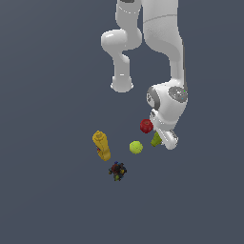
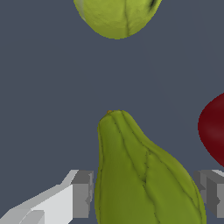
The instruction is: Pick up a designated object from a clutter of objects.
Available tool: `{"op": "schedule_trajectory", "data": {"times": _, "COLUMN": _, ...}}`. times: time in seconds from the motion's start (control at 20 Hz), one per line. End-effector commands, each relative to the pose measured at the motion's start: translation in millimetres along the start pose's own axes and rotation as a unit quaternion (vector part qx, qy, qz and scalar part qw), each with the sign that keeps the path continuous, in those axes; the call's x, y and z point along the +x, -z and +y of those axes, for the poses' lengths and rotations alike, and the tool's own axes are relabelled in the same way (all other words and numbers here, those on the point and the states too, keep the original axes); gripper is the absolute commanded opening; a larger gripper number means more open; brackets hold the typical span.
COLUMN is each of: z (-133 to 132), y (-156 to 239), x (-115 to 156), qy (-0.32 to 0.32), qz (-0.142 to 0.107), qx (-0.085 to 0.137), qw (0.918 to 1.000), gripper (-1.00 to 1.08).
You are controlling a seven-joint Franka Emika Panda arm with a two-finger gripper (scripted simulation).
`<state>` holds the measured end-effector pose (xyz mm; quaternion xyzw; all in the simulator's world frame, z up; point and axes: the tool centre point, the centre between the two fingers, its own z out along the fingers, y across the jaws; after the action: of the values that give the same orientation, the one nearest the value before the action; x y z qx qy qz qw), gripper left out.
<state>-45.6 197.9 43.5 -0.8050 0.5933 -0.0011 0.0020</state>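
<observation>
The olive-green pear [image 1: 156, 139] lies on the grey floor, partly hidden by my hand in the exterior view. In the wrist view the pear [image 2: 140, 175] fills the space between my fingers [image 2: 83, 194], its narrow neck pointing away from the hand. My gripper [image 2: 144, 194] is down around the pear, one finger on each side and very close to its skin, with a thin gap showing on one side. In the exterior view my gripper [image 1: 160, 141] sits low over the pear.
A red ball [image 1: 146, 126] [image 2: 214, 127] lies close beside the pear. A yellow-green ball [image 1: 136, 147] [image 2: 116, 17] lies just beyond the pear's neck. A yellow bottle [image 1: 101, 145] and a dark multicoloured lump [image 1: 117, 170] lie further to the exterior view's left.
</observation>
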Motion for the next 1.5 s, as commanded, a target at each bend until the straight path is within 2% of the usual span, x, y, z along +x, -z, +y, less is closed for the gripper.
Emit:
{"op": "schedule_trajectory", "data": {"times": 0.0, "z": 1.6, "y": -2.7, "x": 1.0, "qy": -0.001, "qz": 0.0, "qx": -0.002, "qw": 1.0, "gripper": -1.0}}
{"op": "schedule_trajectory", "data": {"times": 0.45, "z": -0.2, "y": 1.0, "x": 1.0, "qy": 0.0, "qz": 0.0, "qx": 0.0, "qw": 1.0, "gripper": -1.0}}
{"op": "schedule_trajectory", "data": {"times": 0.75, "z": 1.6, "y": 14.9, "x": 14.0, "qy": 0.0, "qz": 0.0, "qx": 0.0, "qw": 1.0, "gripper": -1.0}}
{"op": "schedule_trajectory", "data": {"times": 1.1, "z": 6.3, "y": 53.1, "x": 50.4, "qy": 0.0, "qz": -0.001, "qx": 0.0, "qw": 1.0, "gripper": -1.0}}
{"op": "schedule_trajectory", "data": {"times": 1.45, "z": 13.3, "y": 113.1, "x": 106.8, "qy": -0.001, "qz": -0.001, "qx": 0.0, "qw": 1.0, "gripper": -1.0}}
